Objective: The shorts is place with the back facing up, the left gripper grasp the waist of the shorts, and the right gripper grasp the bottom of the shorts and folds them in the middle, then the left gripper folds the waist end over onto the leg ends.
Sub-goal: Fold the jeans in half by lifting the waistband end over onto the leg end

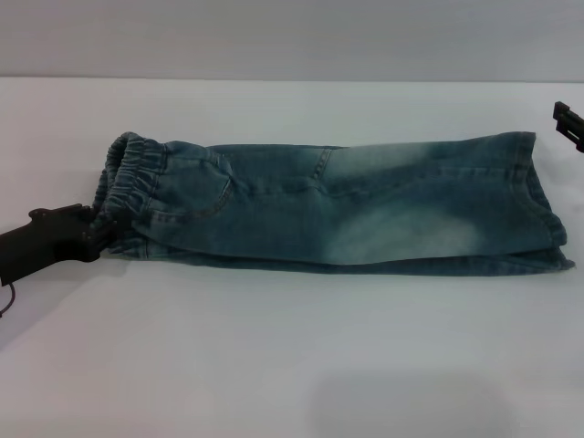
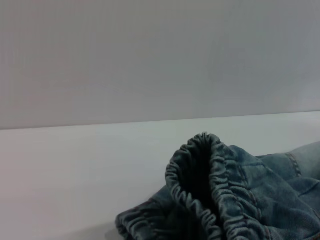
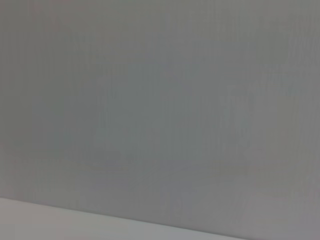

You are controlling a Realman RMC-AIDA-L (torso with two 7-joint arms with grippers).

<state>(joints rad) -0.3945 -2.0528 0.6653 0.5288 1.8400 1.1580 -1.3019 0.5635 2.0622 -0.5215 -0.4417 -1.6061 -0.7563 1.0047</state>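
The shorts (image 1: pixel 347 205) are faded blue denim, folded lengthwise into a long strip across the white table (image 1: pixel 274 365). Their ruffled elastic waist (image 1: pixel 128 169) is at the left, and the leg ends (image 1: pixel 543 205) lie flat at the right. My left gripper (image 1: pixel 94 233) is at the near corner of the waist and closing on the bunched band. Up close in the left wrist view, the waist (image 2: pixel 200 185) stands up with its opening showing. Only a black piece of my right gripper (image 1: pixel 568 123) shows at the right edge, behind the leg ends and clear of the denim.
A grey wall (image 1: pixel 292 36) runs behind the table's far edge. The right wrist view shows only that wall (image 3: pixel 160 100) and a strip of table (image 3: pixel 50 222).
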